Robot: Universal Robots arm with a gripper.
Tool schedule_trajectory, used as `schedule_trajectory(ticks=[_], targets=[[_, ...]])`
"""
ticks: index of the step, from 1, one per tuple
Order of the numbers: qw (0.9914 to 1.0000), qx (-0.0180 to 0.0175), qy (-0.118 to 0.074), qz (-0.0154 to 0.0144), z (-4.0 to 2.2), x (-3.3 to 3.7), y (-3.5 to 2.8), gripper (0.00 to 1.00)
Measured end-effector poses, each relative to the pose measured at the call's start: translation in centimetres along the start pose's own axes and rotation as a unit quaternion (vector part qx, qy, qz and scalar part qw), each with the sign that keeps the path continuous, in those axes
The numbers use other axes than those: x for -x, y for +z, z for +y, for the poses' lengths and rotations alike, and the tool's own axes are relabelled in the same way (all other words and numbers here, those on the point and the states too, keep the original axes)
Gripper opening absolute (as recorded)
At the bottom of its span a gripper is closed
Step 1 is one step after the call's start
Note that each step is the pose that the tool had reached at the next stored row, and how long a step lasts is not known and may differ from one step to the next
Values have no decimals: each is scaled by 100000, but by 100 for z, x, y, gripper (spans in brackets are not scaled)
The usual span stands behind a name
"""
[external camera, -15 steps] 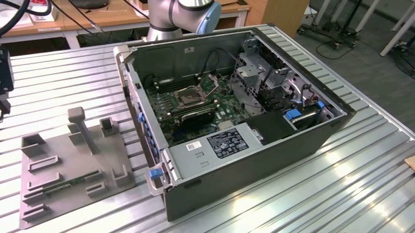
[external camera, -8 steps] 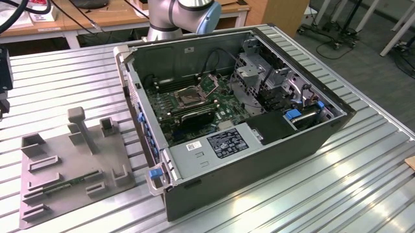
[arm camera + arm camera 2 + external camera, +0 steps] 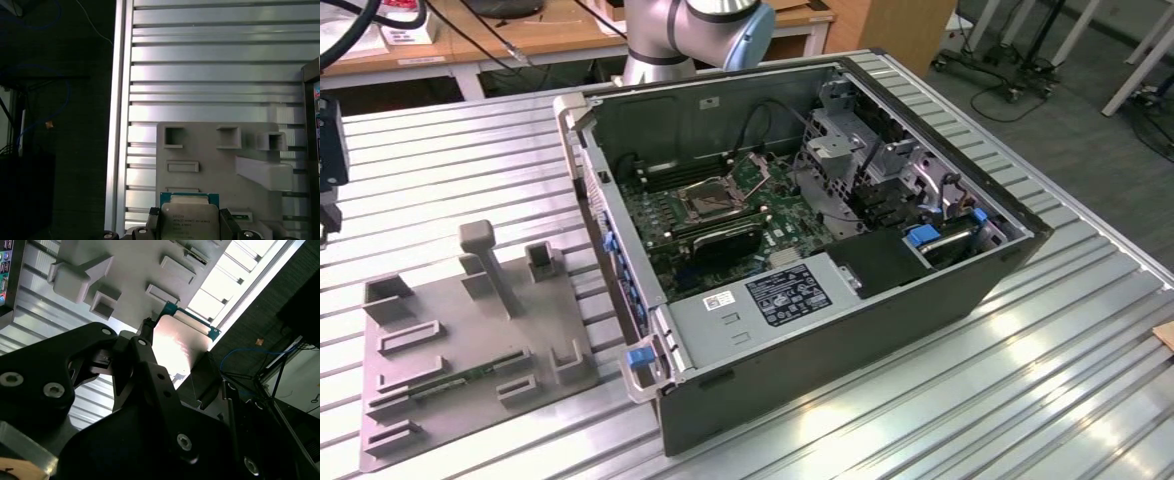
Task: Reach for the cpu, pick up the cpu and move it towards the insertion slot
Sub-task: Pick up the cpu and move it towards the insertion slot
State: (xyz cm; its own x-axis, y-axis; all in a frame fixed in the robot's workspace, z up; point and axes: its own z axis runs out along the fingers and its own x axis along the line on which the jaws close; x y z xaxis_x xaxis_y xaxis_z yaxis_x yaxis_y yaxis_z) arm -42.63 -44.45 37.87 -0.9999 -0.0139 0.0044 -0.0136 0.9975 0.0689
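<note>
Silver cpu (image 3: 189, 221) in black tool (image 3: 189, 226)

Open computer case (image 3: 854, 345) on slatted metal table (image 3: 1041, 400); grey fixture plate (image 3: 447, 338) alongside, green circuit strip (image 3: 460, 378) lying in it.

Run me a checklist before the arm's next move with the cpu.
1. Gripper shut on the cpu, a finger on each side: ok.
2. Cpu held clear above the grey fixture: ok.
3. Computer case open on top: ok.
4. Insertion slot uncovered, dark centre showing: ok.
5. Cpu turned to match the slot's orientation: cannot tell.
</note>
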Motion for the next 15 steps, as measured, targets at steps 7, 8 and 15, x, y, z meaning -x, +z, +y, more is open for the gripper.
schedule_trajectory(ticks=[7,8,15], targets=[[100000,4,0,-3,-1,49,0,54],[100000,3,4,-5,0,51,0,54],[100000,1,4,-2,0,54,0,54]])
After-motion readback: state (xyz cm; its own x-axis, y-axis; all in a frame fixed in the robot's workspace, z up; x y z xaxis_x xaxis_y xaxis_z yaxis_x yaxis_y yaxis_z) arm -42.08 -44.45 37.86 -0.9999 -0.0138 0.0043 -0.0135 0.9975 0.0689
